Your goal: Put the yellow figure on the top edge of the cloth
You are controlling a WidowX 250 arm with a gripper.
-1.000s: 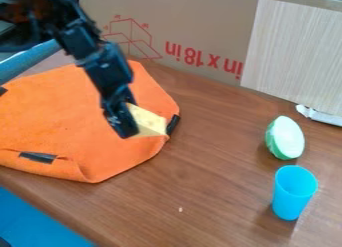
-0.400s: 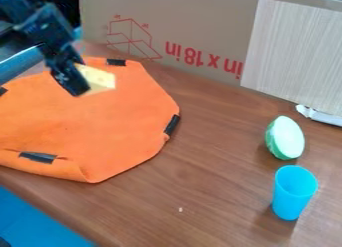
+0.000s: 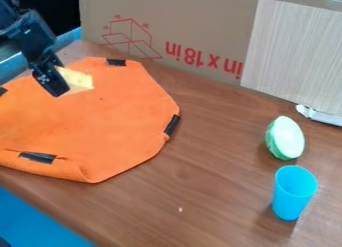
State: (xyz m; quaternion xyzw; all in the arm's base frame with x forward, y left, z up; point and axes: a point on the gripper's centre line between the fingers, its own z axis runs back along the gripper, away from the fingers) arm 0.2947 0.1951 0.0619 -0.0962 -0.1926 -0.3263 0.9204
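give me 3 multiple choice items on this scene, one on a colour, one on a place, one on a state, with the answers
1. What colour is the cloth?
a) green b) orange c) blue

2. Where is the blue cup?
a) on the cloth b) against the cardboard c) on the wooden table

3. How is the yellow figure?
a) gripped by the pincer b) loose on the table c) inside the cup

1 b: its surface is orange; 2 c: wood surrounds its base; 3 a: it juts from the pincer's tips.
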